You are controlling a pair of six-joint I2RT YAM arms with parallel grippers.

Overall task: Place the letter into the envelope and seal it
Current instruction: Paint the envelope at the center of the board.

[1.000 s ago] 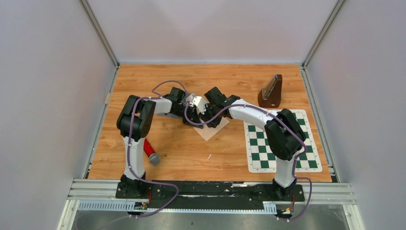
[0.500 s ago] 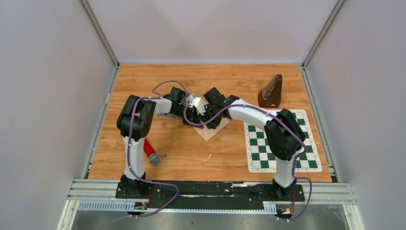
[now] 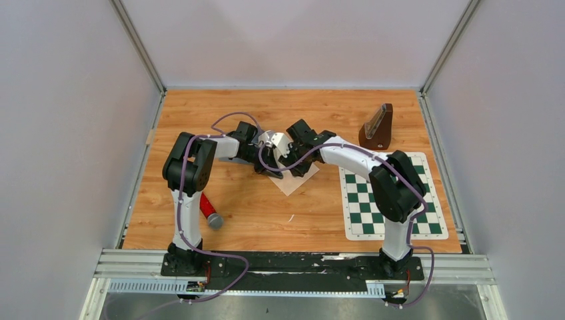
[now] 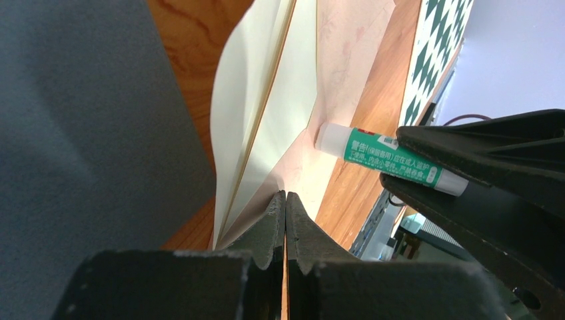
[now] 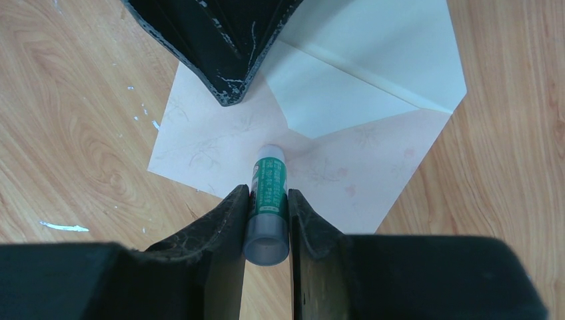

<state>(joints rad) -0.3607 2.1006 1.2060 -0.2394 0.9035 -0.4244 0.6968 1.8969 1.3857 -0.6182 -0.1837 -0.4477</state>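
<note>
While the pale pink paper envelope lies mid-way across the wooden table with its cream-lined flap open, the left gripper, fingers pressed together, presses down on the paper beside the flap's edge. The right gripper clamps a green-labelled white glue stick, its tip touching the envelope just below the flap.

Top view: you look down from above and behind the arm bases and see the whole table. Left wrist view: very near and low, skimming along the envelope toward the chess mat. Right wrist view: near, facing almost straight down. Both wrist views give you the envelope and the glue stick.
</note>
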